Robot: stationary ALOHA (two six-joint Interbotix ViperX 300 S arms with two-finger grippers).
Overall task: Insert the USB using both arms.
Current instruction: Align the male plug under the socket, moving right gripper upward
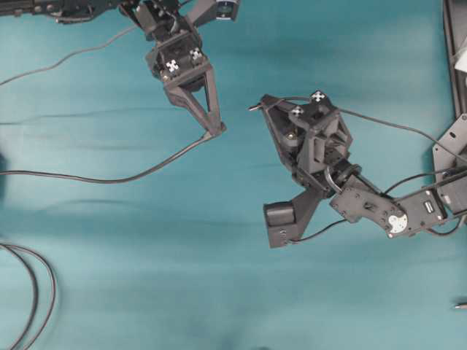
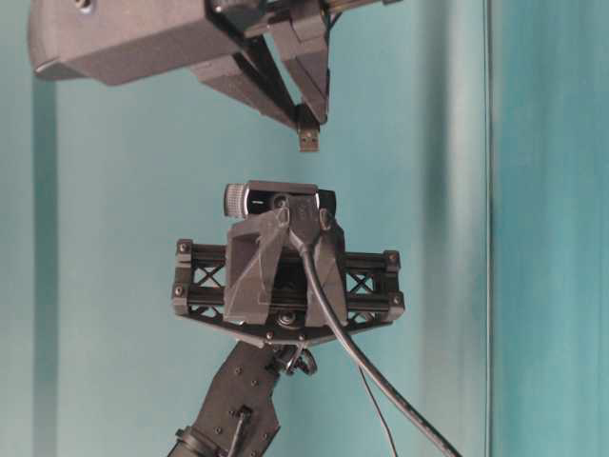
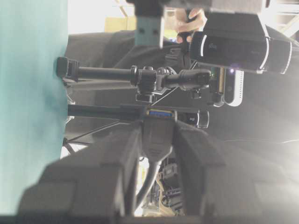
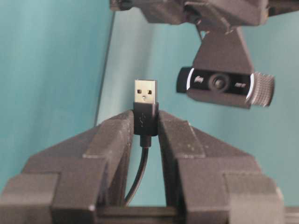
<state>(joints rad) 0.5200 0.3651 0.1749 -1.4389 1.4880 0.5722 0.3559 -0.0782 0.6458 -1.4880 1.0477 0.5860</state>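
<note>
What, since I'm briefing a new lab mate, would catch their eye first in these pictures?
The right pincer pinches a USB plug by its black body, silvery tip sticking out. Facing it, the left pincer clamps a dark connector with a blue-lined mouth; the overhead view shows a gap between the two above the teal table.

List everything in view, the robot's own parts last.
USB plug: one, silvery tip on dark cable, clamped nearly level in the right end effector.
socket connector: one, dark with blue inside, held in the left end effector.
thin cable: one, dark, trailing left from the connector.
looped cables: black, lower left corner.
cloth: one, teal, under everything.
left end effector: one, black, closed.
right end effector: one, black, closed.
</note>
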